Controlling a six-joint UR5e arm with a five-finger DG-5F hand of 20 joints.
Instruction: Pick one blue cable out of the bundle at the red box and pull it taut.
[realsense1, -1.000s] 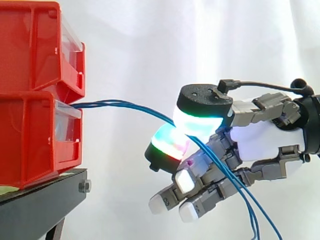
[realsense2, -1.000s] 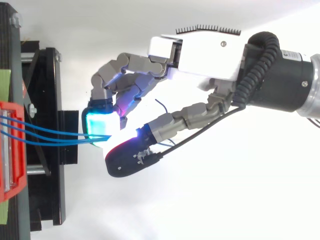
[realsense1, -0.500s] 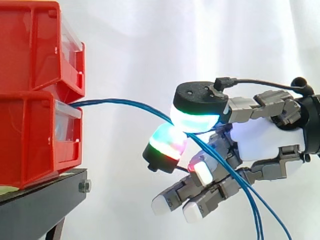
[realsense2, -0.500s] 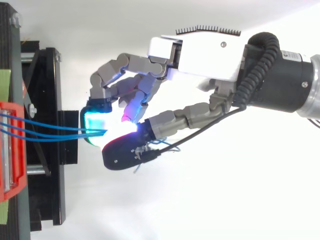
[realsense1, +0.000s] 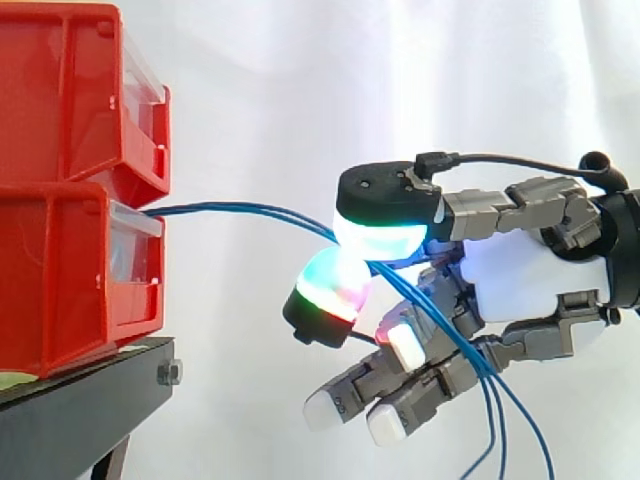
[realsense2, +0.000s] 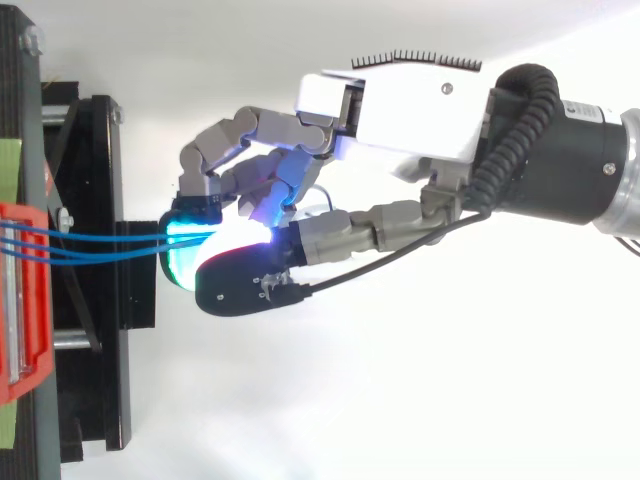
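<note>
Several thin blue cables (realsense1: 240, 209) come out of the lower of two stacked red bins (realsense1: 70, 200) and run right in a shallow arc. The hand (realsense1: 530, 275) reaches in from the right. Its thumb pad (realsense1: 380, 228) glows cyan and sits on top of the cables. A green and red glowing fingertip (realsense1: 333, 285) presses up from below, so the cables are pinched between the two. Behind the pinch the cables droop loosely past the palm toward the bottom edge. From above, the cables (realsense2: 100, 245) converge under the thumb, just off the stand.
A black stand (realsense1: 90, 400) carries the bins, and its edge (realsense2: 100, 200) lies just left of the fingertips. The other fingers curl below the cables, with white pads (realsense1: 325, 408). A white curtain is the backdrop. Open space lies to the right and below.
The thumb has swung left and slightly up, still on the cables, closing against the glowing fingertip. The cables have drawn together into a tighter bunch, and the slack behind the pinch has shifted.
</note>
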